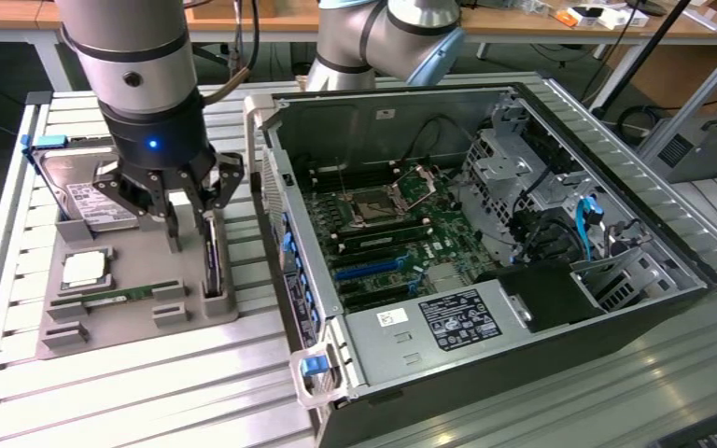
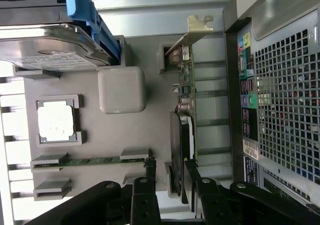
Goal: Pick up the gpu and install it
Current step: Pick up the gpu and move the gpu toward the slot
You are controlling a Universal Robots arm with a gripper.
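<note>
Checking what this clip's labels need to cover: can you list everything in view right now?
gpu: one, dark with a silver bracket, standing on edge in the tray, on the side nearest the case
hard drive: one, silver with a blue carrier, at the tray's far end in the exterior view
processor: one, silver, in a square recess of the tray
memory stick: one, green, lying in the tray beside the processor
tray: one, grey, on the table at the exterior view's left
computer case: one, dark, open with its motherboard exposed, at the exterior view's right
table: one, slatted silver metal, under everything
arm: one, silver and black, over the tray; jaws open, one on each side of the gpu
</note>
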